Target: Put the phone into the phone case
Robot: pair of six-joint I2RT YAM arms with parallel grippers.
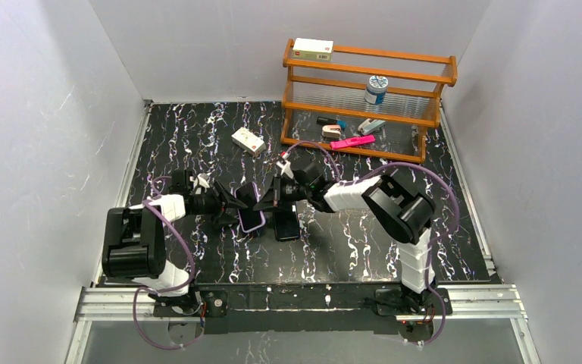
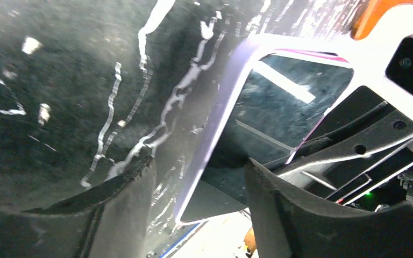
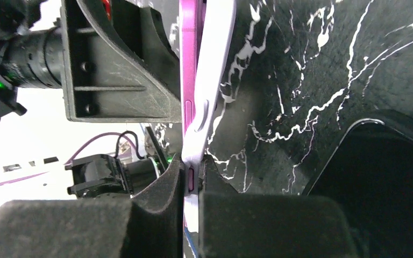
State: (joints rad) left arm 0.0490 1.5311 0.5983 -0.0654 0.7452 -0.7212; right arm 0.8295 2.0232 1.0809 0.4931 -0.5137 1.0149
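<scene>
The phone (image 1: 252, 218), with a dark glossy screen, sits in the pale lavender phone case (image 1: 241, 222), tilted on edge just above the table's middle. In the left wrist view the screen (image 2: 279, 107) shows inside the case rim (image 2: 220, 118). In the right wrist view the case (image 3: 218, 54) bulges away from a pink edge (image 3: 189, 54) beside it. My right gripper (image 1: 267, 201) (image 3: 193, 161) is shut on the case's edge. My left gripper (image 1: 236, 203) (image 2: 200, 164) is open and straddles the case's long edge, one finger (image 3: 118, 64) over the screen side.
A matte black slab (image 1: 286, 225) lies flat just right of the phone, also in the right wrist view (image 3: 376, 183). A small white box (image 1: 248, 140) lies behind. A wooden rack (image 1: 367, 98) with a bottle (image 1: 376, 89) and small items stands at the back right.
</scene>
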